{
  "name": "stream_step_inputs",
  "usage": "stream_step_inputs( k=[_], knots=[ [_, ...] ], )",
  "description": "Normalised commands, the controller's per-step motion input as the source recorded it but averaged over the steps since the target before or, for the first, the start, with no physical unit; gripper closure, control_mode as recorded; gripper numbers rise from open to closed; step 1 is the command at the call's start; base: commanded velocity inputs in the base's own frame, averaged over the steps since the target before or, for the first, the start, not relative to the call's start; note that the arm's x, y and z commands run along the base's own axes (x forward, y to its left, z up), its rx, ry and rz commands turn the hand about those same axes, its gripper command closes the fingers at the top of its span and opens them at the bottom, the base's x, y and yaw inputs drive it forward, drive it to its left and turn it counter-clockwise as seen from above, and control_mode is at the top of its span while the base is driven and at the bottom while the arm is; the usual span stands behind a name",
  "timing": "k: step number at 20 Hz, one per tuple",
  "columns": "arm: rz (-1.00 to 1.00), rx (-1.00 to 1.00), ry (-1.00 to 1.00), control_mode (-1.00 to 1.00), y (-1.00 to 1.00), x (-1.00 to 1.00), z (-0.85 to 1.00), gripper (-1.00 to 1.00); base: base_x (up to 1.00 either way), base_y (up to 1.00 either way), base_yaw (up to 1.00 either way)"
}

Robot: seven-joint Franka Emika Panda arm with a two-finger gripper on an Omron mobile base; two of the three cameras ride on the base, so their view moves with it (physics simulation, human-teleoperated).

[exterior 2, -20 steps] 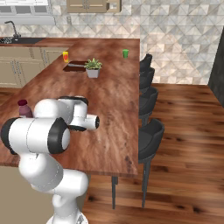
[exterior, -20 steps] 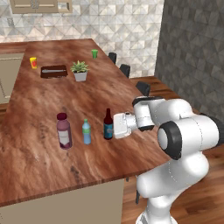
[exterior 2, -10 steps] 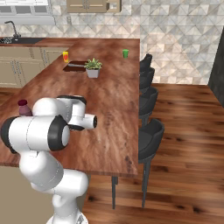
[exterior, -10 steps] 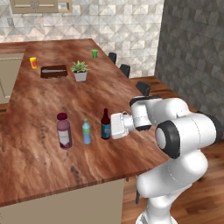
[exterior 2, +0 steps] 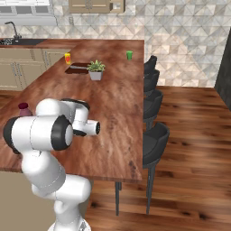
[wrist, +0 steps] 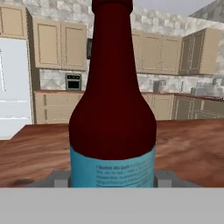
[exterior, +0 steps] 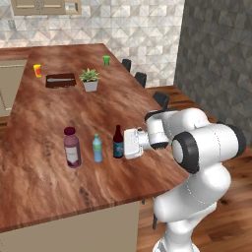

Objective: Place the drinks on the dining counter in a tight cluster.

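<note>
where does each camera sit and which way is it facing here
Left base view: behind the arm on its left, looking forward and down over the long reddish-brown wood-grain counter; the white arm rises lower right, its claw closed on the slim dark-brown bottle with blue label.
Right base view: behind on the right, looking across the counter toward the black stools; the arm rises lower left.
Hand view: on the hand, looking level along the claw at that bottle, beige wall cabinets behind.
Shared: both base views show the small potted plant.
</note>
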Motion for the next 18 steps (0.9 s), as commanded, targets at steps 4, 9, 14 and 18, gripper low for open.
stream_step_inputs(
  k=[4, 9, 14, 18],
  knots=[
    [0.00, 0.00, 0.00, -1.00, 0.00, 0.00, -0.09, 1.00, 0.00, 0.00, 0.00],
    [0.00, 0.00, 0.00, -1.00, 0.00, -0.02, -0.09, 1.00, 0.00, 0.00, 0.00],
    [0.00, 0.00, 0.00, -1.00, 0.00, 0.00, -0.23, 1.00, 0.00, 0.00, 0.00],
    [0.00, 0.00, 0.00, -1.00, 0.00, 0.00, -0.31, 1.00, 0.00, 0.00, 0.00]
  ],
)
